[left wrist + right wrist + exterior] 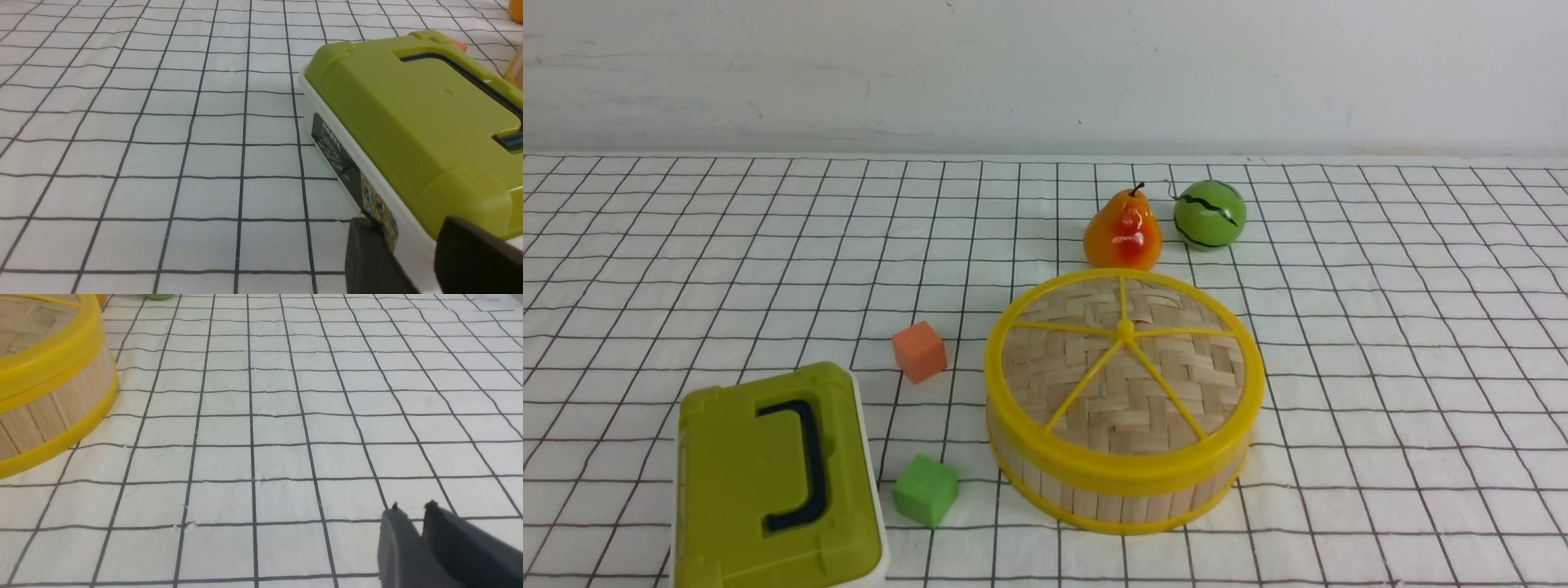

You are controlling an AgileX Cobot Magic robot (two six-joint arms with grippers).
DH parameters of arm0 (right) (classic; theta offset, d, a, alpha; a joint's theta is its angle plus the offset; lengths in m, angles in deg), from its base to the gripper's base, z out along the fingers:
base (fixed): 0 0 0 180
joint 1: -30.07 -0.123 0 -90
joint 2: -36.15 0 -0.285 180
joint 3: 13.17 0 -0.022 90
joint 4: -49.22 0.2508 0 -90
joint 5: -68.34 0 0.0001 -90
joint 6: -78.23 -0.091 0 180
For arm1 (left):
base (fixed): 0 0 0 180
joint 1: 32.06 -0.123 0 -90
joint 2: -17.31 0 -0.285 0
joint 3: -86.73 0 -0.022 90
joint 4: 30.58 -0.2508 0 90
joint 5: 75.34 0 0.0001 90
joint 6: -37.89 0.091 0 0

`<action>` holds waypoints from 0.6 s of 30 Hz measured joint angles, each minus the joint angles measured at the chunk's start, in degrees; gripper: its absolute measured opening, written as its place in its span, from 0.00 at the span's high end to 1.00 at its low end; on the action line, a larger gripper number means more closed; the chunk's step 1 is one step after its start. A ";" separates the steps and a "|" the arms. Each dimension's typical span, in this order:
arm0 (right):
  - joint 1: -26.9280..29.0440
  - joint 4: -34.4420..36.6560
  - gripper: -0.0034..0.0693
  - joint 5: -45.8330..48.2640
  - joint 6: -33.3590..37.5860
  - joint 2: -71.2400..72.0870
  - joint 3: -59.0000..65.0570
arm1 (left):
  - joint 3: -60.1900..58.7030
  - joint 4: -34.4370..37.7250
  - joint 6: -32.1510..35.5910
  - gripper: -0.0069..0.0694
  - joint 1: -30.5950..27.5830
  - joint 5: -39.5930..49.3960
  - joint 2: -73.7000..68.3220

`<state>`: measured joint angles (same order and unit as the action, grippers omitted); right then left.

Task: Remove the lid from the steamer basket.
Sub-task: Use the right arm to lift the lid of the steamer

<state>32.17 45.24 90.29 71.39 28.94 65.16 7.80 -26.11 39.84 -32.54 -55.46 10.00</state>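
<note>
The lid sits seated on the steamer basket mid-tabletop, well apart from both arms. The left fingers stand slightly apart beside the olive box. The right fingers seem pressed nearly together, clear of the basket.

Yellow-rimmed tan woven lid; white black-gridded tablecloth.

Bright even light casts soft shadows; the pear glints.
</note>
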 joint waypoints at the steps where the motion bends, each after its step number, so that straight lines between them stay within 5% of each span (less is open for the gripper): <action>1: 0.00 0.00 0.82 0.00 0.00 0.00 0.00 | 0.00 0.00 0.00 0.60 0.00 0.00 0.00; 12: 0.00 0.94 0.82 0.00 0.00 0.00 0.00 | 0.00 0.00 0.00 0.60 0.00 0.00 0.00; 15: 0.00 3.98 0.82 -0.06 -0.19 0.00 0.00 | 0.00 0.00 0.00 0.60 0.00 0.00 0.00; 18: 0.00 14.43 0.81 -0.31 -2.53 0.00 0.00 | 0.00 0.00 0.00 0.60 0.00 0.00 0.00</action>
<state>32.17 59.68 89.98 68.86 28.94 65.16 7.80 -26.11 39.84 -32.54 -55.46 10.00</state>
